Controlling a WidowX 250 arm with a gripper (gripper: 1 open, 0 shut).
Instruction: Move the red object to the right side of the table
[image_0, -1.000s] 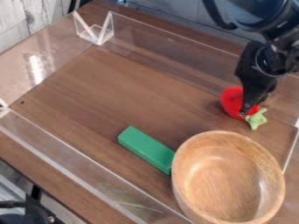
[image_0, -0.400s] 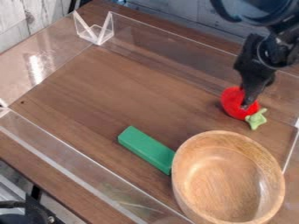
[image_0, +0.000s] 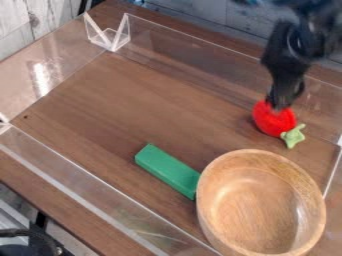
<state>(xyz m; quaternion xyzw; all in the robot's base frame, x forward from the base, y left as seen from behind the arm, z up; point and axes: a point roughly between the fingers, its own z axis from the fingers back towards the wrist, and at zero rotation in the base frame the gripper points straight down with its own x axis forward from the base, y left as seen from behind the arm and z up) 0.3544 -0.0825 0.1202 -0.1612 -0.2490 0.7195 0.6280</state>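
- Task object: we locate the red strawberry (image_0: 274, 118) at the right of the frame, on the brown tabletop (image_0: 127, 105), with its green leafy cap (image_0: 294, 135) pointing toward the lower right.
- Gripper: we see the dark gripper (image_0: 283, 92) blurred, directly above the strawberry at the upper right of the frame. We cannot tell whether its fingers stand apart or together, nor whether they touch the fruit.
- Purpose of placement: we judge that the strawberry's position serves the task, the right of the frame presumably being the required side. The tabletop appears to bear its weight.
- Clearance: the wooden bowl (image_0: 261, 238) at the lower right lies just below the strawberry, apart from it. The green block (image_0: 167, 171), left of the bowl, plays no part in the task.
- Next action: if the placement is accepted, we should confirm release, then raise the gripper straight up. A sideways exit could roll the rounded fruit.
- Markings: we can read no brand, label or writing on any item.
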